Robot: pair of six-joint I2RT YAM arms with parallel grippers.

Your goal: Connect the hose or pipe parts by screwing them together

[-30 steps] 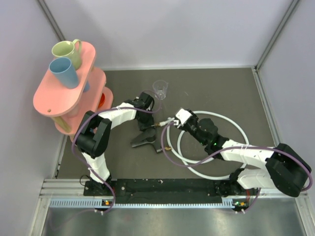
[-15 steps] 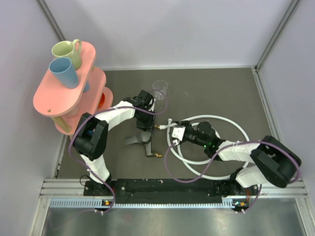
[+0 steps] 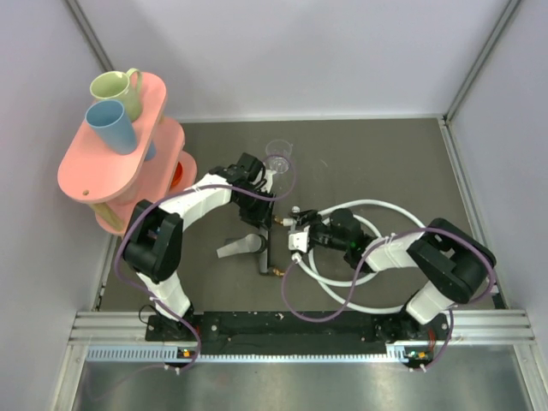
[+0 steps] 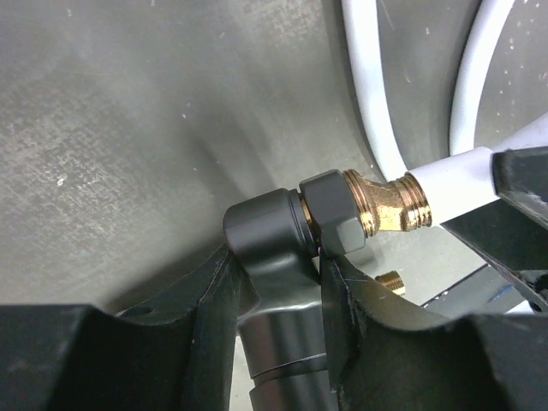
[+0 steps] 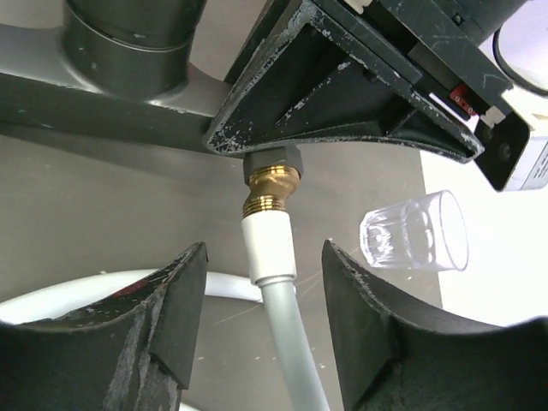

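Observation:
The black T-shaped fitting (image 4: 272, 244) is clamped between my left gripper's (image 4: 276, 287) jaws, which are shut on its body. One brass tip (image 4: 387, 202) sticks out to the right and meets the white end connector (image 5: 270, 244) of the hose (image 3: 402, 214). My right gripper (image 5: 265, 270) stands open around that connector, with a gap on each side and neither finger touching it. In the top view the fitting (image 3: 266, 248) hangs below the left gripper (image 3: 259, 229), with the right gripper (image 3: 299, 233) just to its right. The hose lies in loops behind the right arm.
A clear plastic cup (image 3: 278, 157) stands behind the left wrist and also shows in the right wrist view as the cup (image 5: 415, 231). A pink tiered stand (image 3: 111, 154) holding a green mug and a blue cup fills the far left. Purple cables trail from both arms.
My right gripper has moved left and nearer, and its jaws have opened. The left gripper has turned the fitting more upright.

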